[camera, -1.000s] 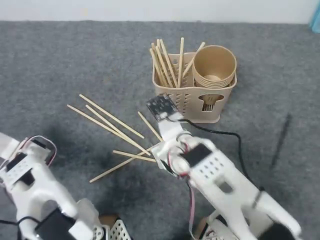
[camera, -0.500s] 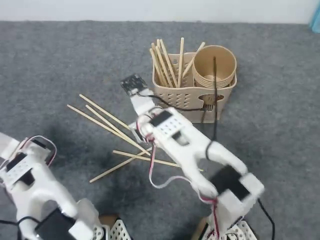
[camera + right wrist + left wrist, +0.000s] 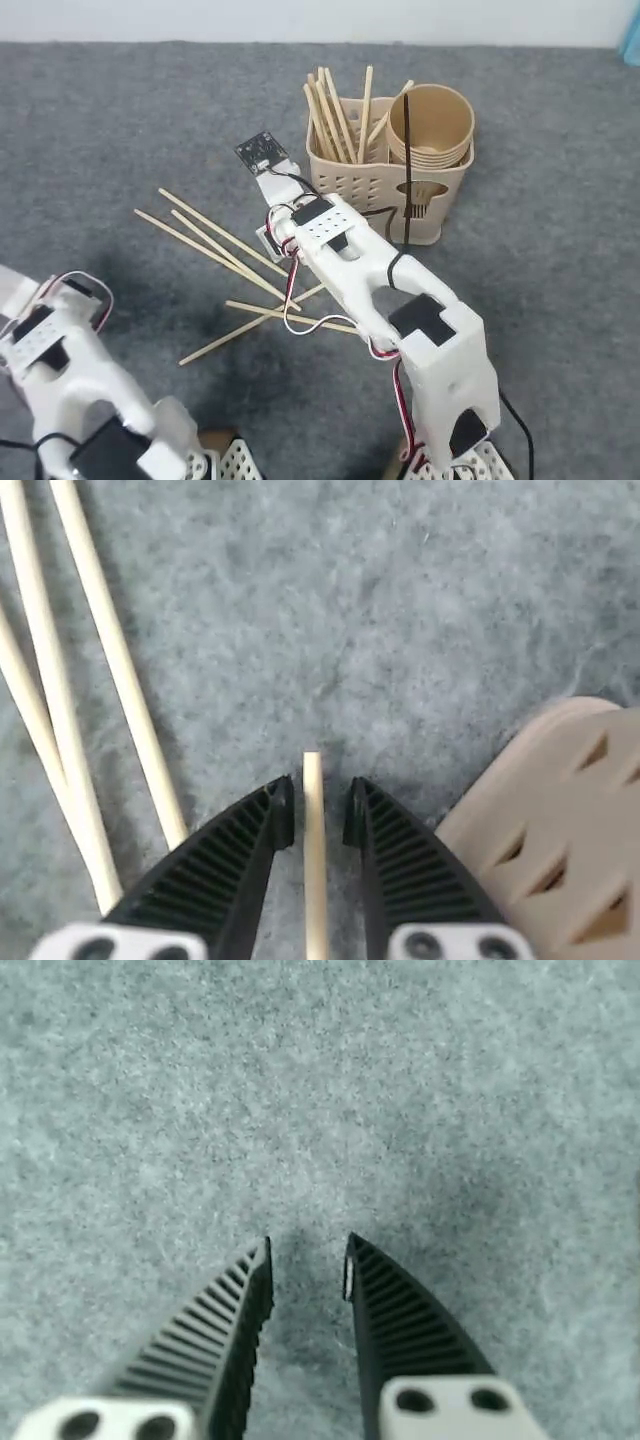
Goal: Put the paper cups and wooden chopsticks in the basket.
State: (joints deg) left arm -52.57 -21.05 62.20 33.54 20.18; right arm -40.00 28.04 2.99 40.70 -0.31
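Right hand (image 3: 318, 795): jaws a little apart, straddling the end of one wooden chopstick (image 3: 313, 880) that lies flat just beside the basket (image 3: 540, 810), apparently lined up for a pinch.
Left hand (image 3: 307, 1250): spread and empty over the bare grey table (image 3: 120, 120).
In the basket: stacked paper cups (image 3: 430, 125) and upright chopsticks (image 3: 340, 110).
Left to collect: loose chopsticks (image 3: 215, 245) scattered near the basket.
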